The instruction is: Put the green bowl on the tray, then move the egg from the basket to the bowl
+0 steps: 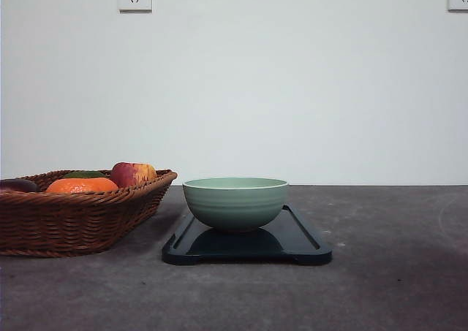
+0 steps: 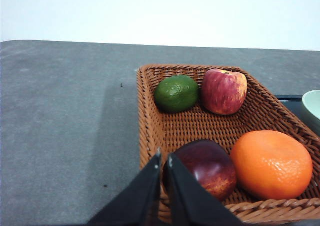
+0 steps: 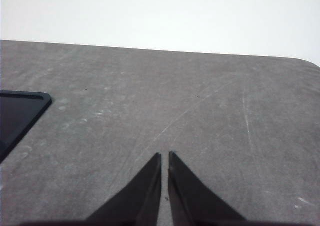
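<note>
Green bowl seated on tray. Both grippers, left and right, pinched closed, empty. Risk: the dark reddish egg, at 9 o'clock of the orange in the basket, may slip or crack under excess squeeze.

On the bench, the tray sits near the middle with the green bowl standing upright on it, and the basket lies just beside the tray on its left. In the basket, four items fill the four corners: a lime and an apple side by side at the far end, with the egg and an orange side by side at the near end. Both the apple and the orange are on the tray's side.
</note>
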Controlling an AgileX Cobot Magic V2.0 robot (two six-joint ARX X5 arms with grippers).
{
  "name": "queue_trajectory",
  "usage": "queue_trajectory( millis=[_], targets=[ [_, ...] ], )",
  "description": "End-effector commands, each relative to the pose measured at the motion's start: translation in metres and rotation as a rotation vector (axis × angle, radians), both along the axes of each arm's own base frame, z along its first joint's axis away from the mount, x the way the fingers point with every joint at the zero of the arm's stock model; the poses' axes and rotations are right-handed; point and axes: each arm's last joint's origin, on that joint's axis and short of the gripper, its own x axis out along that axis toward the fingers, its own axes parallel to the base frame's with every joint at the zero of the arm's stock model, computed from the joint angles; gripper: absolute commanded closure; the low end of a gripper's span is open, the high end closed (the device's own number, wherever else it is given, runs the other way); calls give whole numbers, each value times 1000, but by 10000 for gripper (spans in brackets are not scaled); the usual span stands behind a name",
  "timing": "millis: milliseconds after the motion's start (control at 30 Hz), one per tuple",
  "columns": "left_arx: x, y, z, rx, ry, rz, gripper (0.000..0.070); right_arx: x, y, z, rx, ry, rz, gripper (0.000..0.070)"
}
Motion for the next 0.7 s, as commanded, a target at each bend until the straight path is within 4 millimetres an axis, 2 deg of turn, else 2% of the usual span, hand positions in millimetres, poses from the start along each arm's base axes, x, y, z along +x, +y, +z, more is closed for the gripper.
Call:
queue_trajectory(
  millis=[0,667],
  targets=[
    [1,0,-5,-4,8,2,687,0,0,-1,-4,-5,1,684],
    [1,0,-5,-4,8,2,687,0,0,-1,-4,-5,1,684]
  ],
)
